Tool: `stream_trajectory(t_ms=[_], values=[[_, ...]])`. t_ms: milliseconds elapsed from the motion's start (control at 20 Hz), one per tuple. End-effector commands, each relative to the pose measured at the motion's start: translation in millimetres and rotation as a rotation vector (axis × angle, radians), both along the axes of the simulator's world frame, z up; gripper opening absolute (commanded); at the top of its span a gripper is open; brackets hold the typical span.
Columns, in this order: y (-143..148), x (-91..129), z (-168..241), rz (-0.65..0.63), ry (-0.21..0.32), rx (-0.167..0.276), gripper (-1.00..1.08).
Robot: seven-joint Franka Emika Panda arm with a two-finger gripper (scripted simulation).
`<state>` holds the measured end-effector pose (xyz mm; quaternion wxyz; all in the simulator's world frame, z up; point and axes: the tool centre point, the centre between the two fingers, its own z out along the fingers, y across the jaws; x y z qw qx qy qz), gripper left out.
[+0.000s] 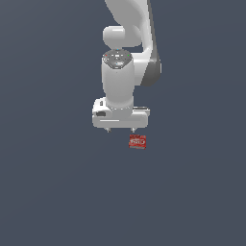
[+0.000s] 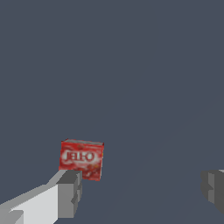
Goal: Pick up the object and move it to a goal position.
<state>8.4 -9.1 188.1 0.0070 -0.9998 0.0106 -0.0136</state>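
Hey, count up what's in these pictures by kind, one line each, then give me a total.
Red box: 1
White robot gripper: 1, jaws open, nothing held
Total: 2

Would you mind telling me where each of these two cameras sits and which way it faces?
Exterior view: off the arm, looking at the white arm, its gripper and the red box on the grey floor.
Wrist view: mounted on the wrist, looking past the two grey fingertips at the red box, which lies next to one fingertip, not between the jaws, which stand wide apart.
Shared: the red box, the gripper's fingertips and the grey floor.
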Motion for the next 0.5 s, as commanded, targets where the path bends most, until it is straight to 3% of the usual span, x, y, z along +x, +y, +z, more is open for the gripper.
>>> stream_trajectory(t_ms=[0, 450], values=[[0.0, 0.0, 0.0, 0.0, 0.0, 0.0, 1.0], [-8.1, -2.5, -8.1, 0.036, 0.009, -0.01, 1.0]])
